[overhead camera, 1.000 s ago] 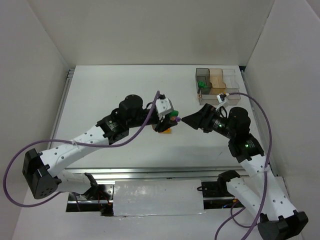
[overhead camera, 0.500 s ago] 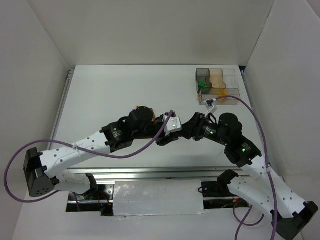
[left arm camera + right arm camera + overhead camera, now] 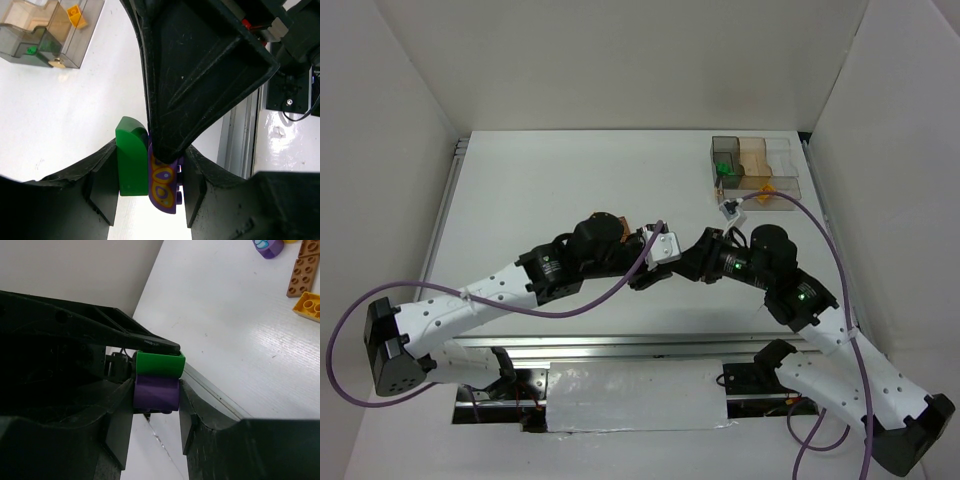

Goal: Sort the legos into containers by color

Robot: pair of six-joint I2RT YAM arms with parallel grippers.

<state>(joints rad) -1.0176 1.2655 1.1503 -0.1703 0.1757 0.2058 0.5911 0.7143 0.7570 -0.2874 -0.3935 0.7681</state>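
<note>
Left tool [image 3: 150, 187] and right tool [image 3: 156, 395] both clamped on one joined lego pair, mid-tabletop [image 3: 550, 180].
Left tool grips across the green lego [image 3: 132, 157] and the purple lego [image 3: 164, 187] stuck to its side. Right tool is clenched on the purple lego only. Tray [image 3: 790, 188] at far right, well apart, holds a green piece [image 3: 723, 168] and an orange piece [image 3: 767, 186] in separate compartments. Brown plate [image 3: 302, 270] and yellow brick [image 3: 310, 305] lie loose on the tabletop.

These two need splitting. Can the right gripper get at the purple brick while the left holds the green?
Apparently yes: the right gripper is shut on the purple brick, beside the green brick the left gripper holds.
</note>
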